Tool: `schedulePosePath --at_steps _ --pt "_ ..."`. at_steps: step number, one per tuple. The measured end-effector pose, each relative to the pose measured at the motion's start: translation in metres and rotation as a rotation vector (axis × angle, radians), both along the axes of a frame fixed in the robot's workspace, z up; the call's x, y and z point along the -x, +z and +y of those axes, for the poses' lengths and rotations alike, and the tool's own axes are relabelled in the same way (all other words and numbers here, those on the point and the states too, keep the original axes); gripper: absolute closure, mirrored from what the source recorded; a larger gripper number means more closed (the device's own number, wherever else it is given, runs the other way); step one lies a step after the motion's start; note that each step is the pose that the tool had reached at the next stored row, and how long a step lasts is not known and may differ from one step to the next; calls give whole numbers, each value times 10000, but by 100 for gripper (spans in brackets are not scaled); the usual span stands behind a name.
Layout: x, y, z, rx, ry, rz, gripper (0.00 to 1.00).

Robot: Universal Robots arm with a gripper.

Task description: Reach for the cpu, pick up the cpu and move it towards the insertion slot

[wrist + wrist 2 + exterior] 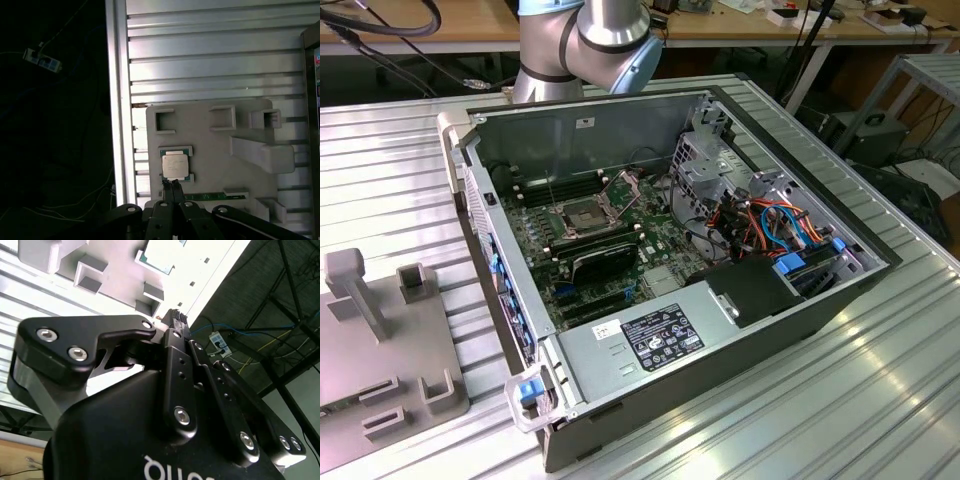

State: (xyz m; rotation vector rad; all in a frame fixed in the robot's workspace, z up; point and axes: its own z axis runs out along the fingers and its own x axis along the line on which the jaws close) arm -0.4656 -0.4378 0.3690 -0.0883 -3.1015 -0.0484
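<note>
The hand hangs well above the grey fixture plate. Its two fingertips are pressed together with nothing between them, so it is clenched and empty. Beyond the tips lies the cpu. It sits flat in its nest on the plate, silver lid up, near the plate's edge along the ribbed tabletop.

The reach is under way and the grasp not begun, as I judge it. To do it well, the fingers should spread wider than the chip before going down. They should descend square to it and close on two opposite edges, clear of the nest's raised lips. A tilted or corner grip would likely let the thin part slip.

Farther off, in the exterior view, the open computer case stands on the tabletop beside the plate. The insertion slot is on the board inside, well apart from the cpu.

By count: one hand, one cpu, one insertion slot, one plate, one case.
</note>
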Motion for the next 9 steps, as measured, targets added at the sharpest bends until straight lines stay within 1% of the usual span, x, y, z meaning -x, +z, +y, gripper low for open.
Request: schedulePosePath --at_steps 8,9 --pt "0 -2 -1 0 2 0 89" --pt "0 -2 -2 0 3 0 83"
